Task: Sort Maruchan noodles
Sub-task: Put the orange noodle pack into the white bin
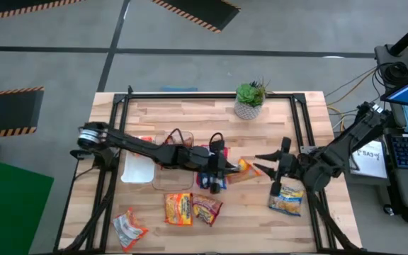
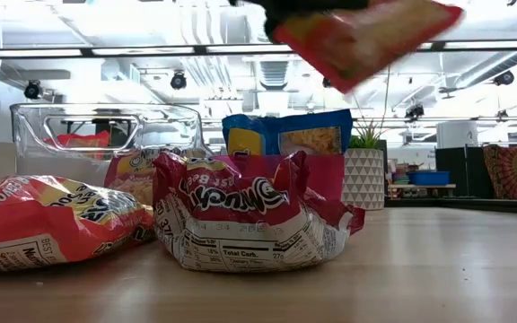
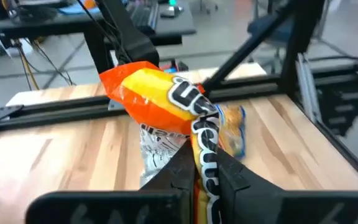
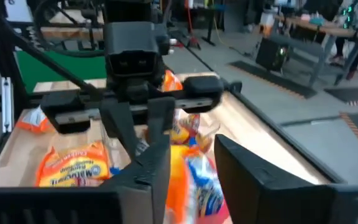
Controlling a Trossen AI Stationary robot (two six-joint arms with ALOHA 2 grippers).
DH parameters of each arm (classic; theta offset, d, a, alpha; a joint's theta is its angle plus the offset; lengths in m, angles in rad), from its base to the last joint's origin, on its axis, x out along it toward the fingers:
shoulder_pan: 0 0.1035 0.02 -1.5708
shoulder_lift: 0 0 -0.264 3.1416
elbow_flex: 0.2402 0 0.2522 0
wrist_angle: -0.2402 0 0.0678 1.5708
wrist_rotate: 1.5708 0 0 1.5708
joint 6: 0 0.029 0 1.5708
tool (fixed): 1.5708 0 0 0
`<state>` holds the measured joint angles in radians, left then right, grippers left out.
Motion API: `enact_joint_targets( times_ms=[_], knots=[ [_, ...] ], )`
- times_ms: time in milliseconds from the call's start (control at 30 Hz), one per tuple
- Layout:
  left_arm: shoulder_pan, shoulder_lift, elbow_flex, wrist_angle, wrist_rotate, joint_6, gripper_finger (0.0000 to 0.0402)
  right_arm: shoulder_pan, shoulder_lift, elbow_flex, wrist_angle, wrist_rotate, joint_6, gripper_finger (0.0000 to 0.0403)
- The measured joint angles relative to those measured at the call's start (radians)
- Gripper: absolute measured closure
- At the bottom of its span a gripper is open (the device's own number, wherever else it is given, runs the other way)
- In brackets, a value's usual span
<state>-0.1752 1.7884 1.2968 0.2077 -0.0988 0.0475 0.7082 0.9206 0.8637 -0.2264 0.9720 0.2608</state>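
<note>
- Wooden table (image 1: 317,120) carries the scattered ramen packets; nearest the front edge lie a red-and-white packet (image 1: 128,228), an orange packet (image 1: 178,209), a red packet (image 1: 206,208) touching it, and a blue-and-yellow packet (image 1: 287,200) below the right arm.
- Low view: the red packet (image 2: 249,220) stands crumpled in front, label upside down, with another red packet (image 2: 48,220) beside it and a blue packet (image 2: 285,135) behind them.
- Orange-yellow packet (image 3: 160,102), the one in hand, sits at mid-table between the two arms, raised off the wood; in the low view its red-edged end (image 2: 366,36) hangs tilted near the top of the picture.
- Left gripper (image 3: 201,165) reaches in from the left side and is clamped tight on this packet, the fingers (image 3: 182,165) pinching one end so that the rest bulges forward.
- Right gripper (image 1: 269,164) faces it from the right side, just beside the packet's other end; its fingers (image 4: 157,162) stand partly apart, with the packet's orange wrapper showing between them. Whether they touch the wrapper cannot be told.
- Behind the left arm lie a clear tray (image 1: 172,177) and a white tray (image 1: 137,168), side by side; the clear tray (image 2: 106,126) shows as a transparent wall in the low view, with a packet seen through it.
- Farthest back, a potted plant (image 1: 250,99) in a white patterned pot stands near the table's rear edge.
</note>
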Motion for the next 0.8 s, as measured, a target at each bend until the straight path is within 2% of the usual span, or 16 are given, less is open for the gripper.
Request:
enact_joint_targets(
  times_ms=[100, 233, 333, 533, 800],
  knots=[
    [-0.019, -0.087, 0.000, -0.174, -0.036, -0.020, 0.0396, 0.000, -0.028, 0.023, 0.000, 0.000, -0.068, 0.0269],
    [-0.058, -0.191, 0.000, -0.422, -0.143, -0.073, 0.0396, 0.000, -0.054, 0.027, 0.000, 0.000, -0.129, 0.0257],
    [-0.085, -0.276, 0.000, -0.612, -0.198, -0.156, 0.0396, 0.000, -0.072, 0.000, -0.004, 0.000, -0.155, 0.0255],
    [-0.123, -0.415, 0.000, -0.952, -0.255, -0.449, 0.0396, 0.000, -0.082, -0.077, -0.008, -0.002, -0.157, 0.0262],
    [-0.133, -0.565, 0.000, -1.380, -0.240, -0.912, 0.0396, -0.047, -0.082, -0.092, -0.007, -0.002, -0.203, 0.0276]
  ],
)
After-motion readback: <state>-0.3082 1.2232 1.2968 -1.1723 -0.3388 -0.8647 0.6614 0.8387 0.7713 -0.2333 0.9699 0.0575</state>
